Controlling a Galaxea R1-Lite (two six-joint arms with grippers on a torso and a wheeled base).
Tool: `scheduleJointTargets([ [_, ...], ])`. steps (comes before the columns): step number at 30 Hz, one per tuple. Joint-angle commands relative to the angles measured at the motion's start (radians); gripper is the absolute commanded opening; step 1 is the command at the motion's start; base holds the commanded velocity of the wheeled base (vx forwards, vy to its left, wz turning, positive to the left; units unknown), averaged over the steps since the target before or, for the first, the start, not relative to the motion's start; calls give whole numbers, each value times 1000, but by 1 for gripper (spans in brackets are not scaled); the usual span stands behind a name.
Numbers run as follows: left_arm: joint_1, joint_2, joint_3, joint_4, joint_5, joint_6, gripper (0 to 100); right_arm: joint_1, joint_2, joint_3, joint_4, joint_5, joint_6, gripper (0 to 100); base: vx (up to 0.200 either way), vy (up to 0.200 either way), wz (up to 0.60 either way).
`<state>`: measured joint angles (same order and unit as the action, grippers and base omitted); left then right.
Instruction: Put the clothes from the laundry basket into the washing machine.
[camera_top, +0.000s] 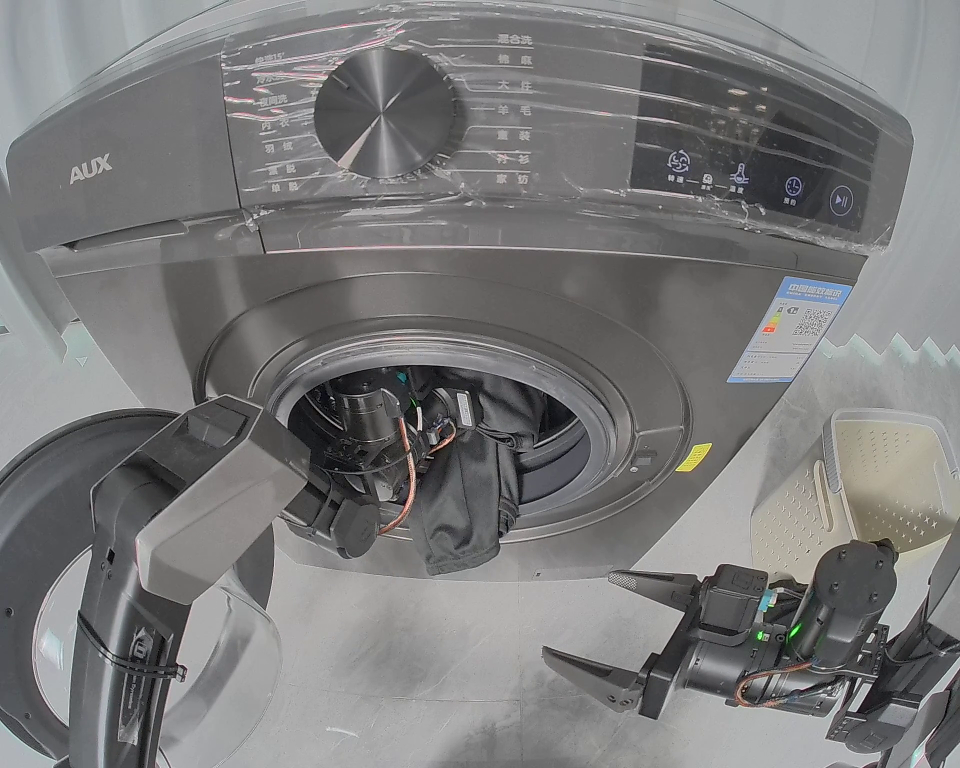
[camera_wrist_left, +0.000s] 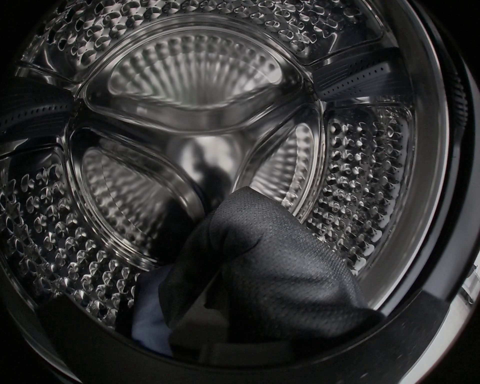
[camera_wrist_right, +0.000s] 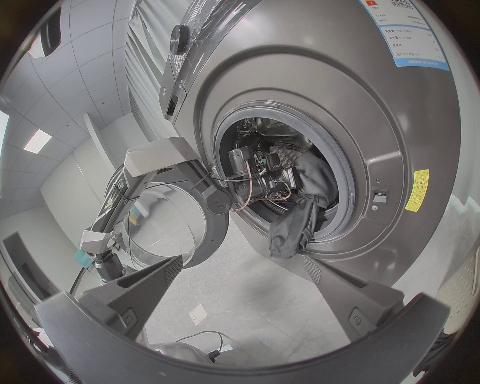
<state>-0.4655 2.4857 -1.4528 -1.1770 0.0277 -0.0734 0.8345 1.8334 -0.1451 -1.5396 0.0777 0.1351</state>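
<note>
Black garment (camera_top: 462, 505): part inside the drum (camera_wrist_left: 200, 100), part hanging out over the lower lip of the washing machine (camera_top: 500, 290) opening, tail dangling down the front panel. A blue cloth (camera_wrist_left: 147, 312) lies on the drum floor beside it.

Handling, by judgement: soft, light, limp woven fabric. It will sag, trail and snag rather than slide, so it is best pinched at a bunched fold near the lip and pushed deep.

Left pincer (camera_top: 462, 412): inside the opening, wrapped in the cloth; most likely gripping it.

Right pincer (camera_top: 582, 617): released, holding nothing, low in front of the machine, near the laundry basket (camera_top: 835, 440).

Room: the opening is crowded by the left arm. The open door (camera_top: 40, 560) stands to the left. The floor in front is open.
</note>
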Motion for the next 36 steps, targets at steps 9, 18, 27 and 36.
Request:
scheduleJointTargets([
  [9, 34, 119, -285, 96, 83, -8, 100, -5, 21, 1, -1, 1, -2, 100, 0, 0, 0],
  [18, -2, -27, -26, 162, 81, -45, 100, -5, 20, -1, -1, 1, -3, 100, 0, 0, 0],
  [27, -61, -179, 270, 257, -5, -39, 100, 2, 15, -4, -1, -1, -3, 100, 0, 0, 0],
  [36, -58, -111, 319, 246, -9, 1, 100, 6, 15, -7, -1, -1, -2, 100, 0, 0, 0],
])
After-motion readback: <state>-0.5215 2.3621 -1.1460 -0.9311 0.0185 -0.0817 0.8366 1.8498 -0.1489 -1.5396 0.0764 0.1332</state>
